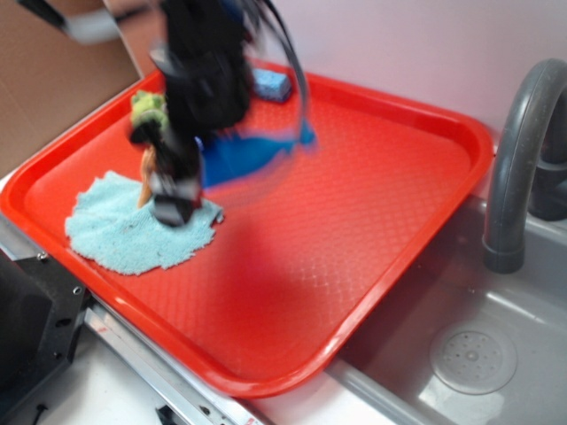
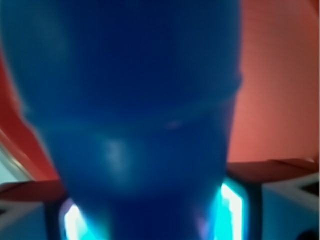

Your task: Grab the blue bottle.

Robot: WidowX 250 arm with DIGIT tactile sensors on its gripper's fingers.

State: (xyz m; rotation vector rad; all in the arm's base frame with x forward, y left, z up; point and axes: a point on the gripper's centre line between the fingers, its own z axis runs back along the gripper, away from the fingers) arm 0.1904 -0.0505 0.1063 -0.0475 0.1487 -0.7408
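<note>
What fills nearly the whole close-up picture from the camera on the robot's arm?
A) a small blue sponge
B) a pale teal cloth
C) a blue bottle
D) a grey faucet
C: the wrist view is almost all smooth bright-blue plastic, the blue bottle, narrowing toward the bottom of the picture, with the red tray showing only at the sides.

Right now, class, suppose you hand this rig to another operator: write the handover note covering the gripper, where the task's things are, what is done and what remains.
Gripper: blurred by motion in the exterior view, over the near edge of the teal cloth; it is partly open, most likely stopped by the bottle.
Blue bottle: lying over the red tray, right behind the arm; it fills the wrist view, so it is right up against the gripper.
Done: gripper brought to the bottle.
Left: confirm a firm grip; the pictures do not settle it.
Nearby: blue sponge at the tray's far edge.
</note>
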